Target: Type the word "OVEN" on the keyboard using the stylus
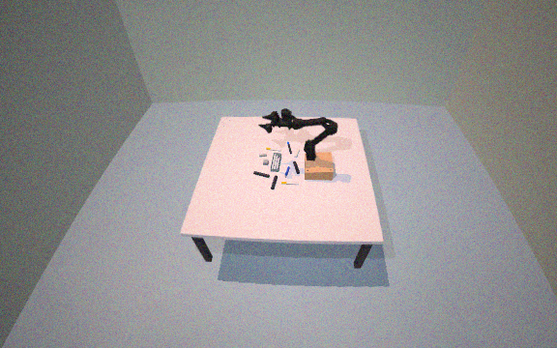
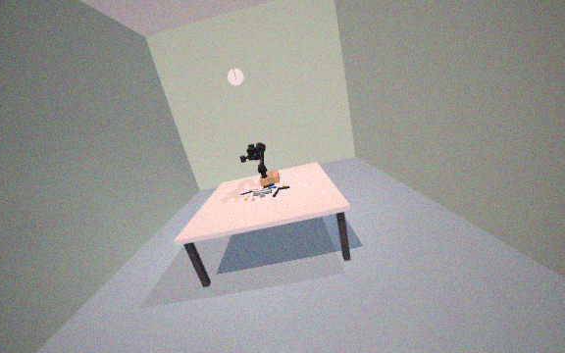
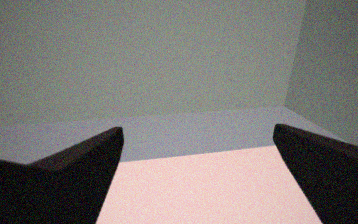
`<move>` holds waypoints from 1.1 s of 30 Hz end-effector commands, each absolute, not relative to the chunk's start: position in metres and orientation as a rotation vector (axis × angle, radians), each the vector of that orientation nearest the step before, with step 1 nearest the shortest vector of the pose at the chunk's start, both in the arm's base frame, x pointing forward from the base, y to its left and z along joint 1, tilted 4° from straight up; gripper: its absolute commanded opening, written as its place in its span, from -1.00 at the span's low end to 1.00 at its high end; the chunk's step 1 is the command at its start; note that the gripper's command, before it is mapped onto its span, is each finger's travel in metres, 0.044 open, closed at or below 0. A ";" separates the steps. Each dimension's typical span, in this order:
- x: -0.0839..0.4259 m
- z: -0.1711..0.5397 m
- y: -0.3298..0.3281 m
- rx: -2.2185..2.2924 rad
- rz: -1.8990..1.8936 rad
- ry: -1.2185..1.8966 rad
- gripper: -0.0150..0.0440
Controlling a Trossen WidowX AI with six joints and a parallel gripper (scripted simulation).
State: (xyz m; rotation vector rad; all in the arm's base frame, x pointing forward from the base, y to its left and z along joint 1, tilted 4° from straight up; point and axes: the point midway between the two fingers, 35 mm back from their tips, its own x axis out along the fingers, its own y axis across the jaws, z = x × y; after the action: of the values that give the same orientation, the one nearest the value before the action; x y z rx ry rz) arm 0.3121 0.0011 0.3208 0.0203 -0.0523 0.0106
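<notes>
The gripper [image 1: 262, 121] [image 3: 198, 131] is open and empty, its two dark fingers wide apart in the wrist view. It is held high above the table, up and away from the keyboard. The small grey keyboard [image 1: 276, 162] [image 2: 262, 193] lies on the table among scattered items. Several pen-like things lie around it, among them a blue one [image 1: 287, 171], a dark one with a blue end [image 1: 289, 148] and a dark one [image 1: 296, 167] near the wooden block. Which of them is the stylus I cannot tell at this size. The wrist view shows neither keyboard nor pens.
The arm's base stands by an orange-brown wooden block [image 1: 319, 173] [image 2: 270, 178] on the pale pink table [image 1: 278, 217] [image 2: 263, 218]. Two more dark sticks [image 1: 261, 174] [image 1: 274, 182], yellow-ended thin items [image 1: 284, 183] [image 1: 268, 149] and small grey pieces [image 1: 266, 162] lie near the keyboard.
</notes>
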 end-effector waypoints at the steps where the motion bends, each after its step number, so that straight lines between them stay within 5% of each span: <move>1: 0.313 0.318 0.002 0.022 0.013 -0.042 0.91; 9: 0.345 0.208 0.038 0.060 0.096 0.449 0.20; 17: 0.318 0.087 0.075 0.029 0.141 1.031 -0.49; 23: 0.266 0.020 0.090 -0.055 0.122 1.464 -0.49; 33: 0.264 0.019 0.090 -0.059 0.120 1.477 -0.49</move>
State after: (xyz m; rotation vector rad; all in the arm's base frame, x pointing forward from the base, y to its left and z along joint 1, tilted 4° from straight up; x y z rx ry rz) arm 0.2637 0.0894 0.0185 -0.0619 1.4735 0.1224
